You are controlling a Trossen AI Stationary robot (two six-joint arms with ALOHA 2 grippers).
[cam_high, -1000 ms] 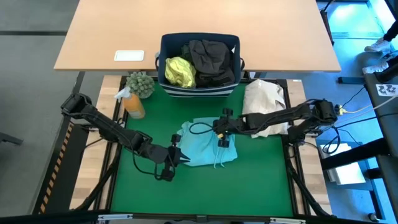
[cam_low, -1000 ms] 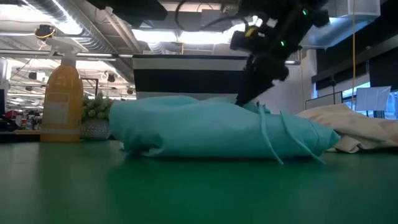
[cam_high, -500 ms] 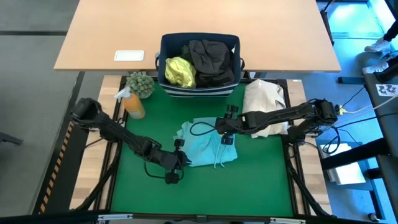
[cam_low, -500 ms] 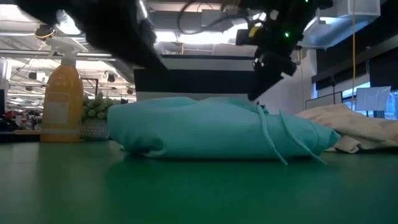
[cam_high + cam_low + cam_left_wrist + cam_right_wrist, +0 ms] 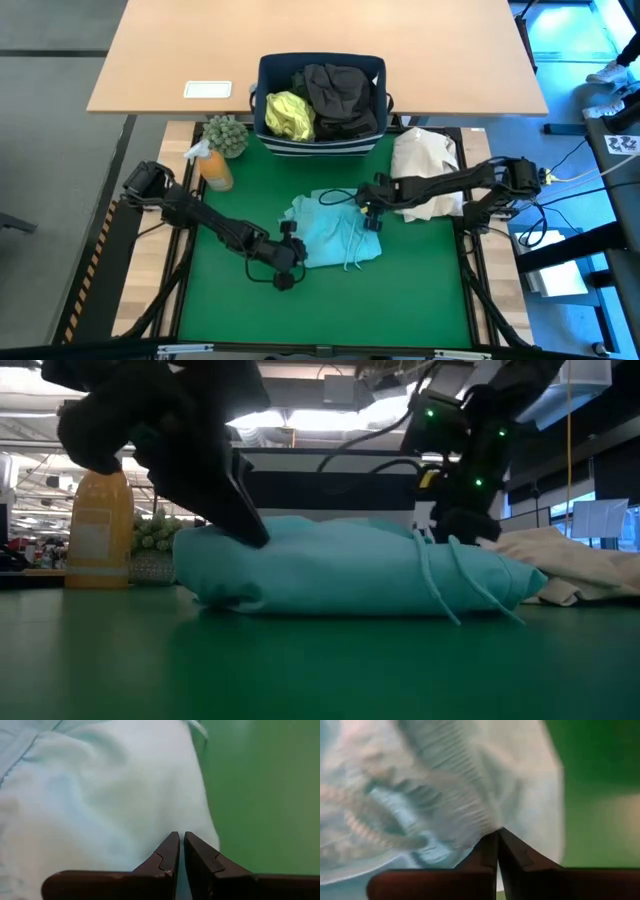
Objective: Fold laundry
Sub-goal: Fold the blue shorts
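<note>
The turquoise garment (image 5: 332, 236) lies bunched in the middle of the green mat, its drawstrings (image 5: 445, 585) trailing over its near edge, right of the middle. My left gripper (image 5: 291, 251) is shut, and its tips are at the garment's near-left end (image 5: 215, 555). Shut on the garment's top, near the drawstrings, is my right gripper (image 5: 370, 222). A yellow-green shirt (image 5: 285, 115) and dark garments (image 5: 342, 98) lie in the navy bin (image 5: 320, 146). My left gripper (image 5: 180, 839) comes slanting down from the table's left, its shut fingertips (image 5: 256, 536) against the garment's top at the left end. I cannot tell whether they press into the cloth. My right gripper (image 5: 497, 833) pinches a bit of the garment's upper layer (image 5: 470, 820) by the ribbed edge and drawstrings. It comes steeply from above (image 5: 438, 532). How many layers it has, I cannot tell. The garment lies on the mat.
A cream cloth bundle (image 5: 425, 165) lies at the mat's right edge, close by my right arm. An orange spray bottle (image 5: 213, 166) and a small plant (image 5: 227, 134) stand at the far left. Bare green mat (image 5: 330, 300) stretches along the near side.
My left gripper has come down and moved right, from above the mat onto the garment's left end. My right gripper has sunk and shifted a little toward the table's right, down onto the garment's top by the drawstrings. The garment has stayed where it lay.
</note>
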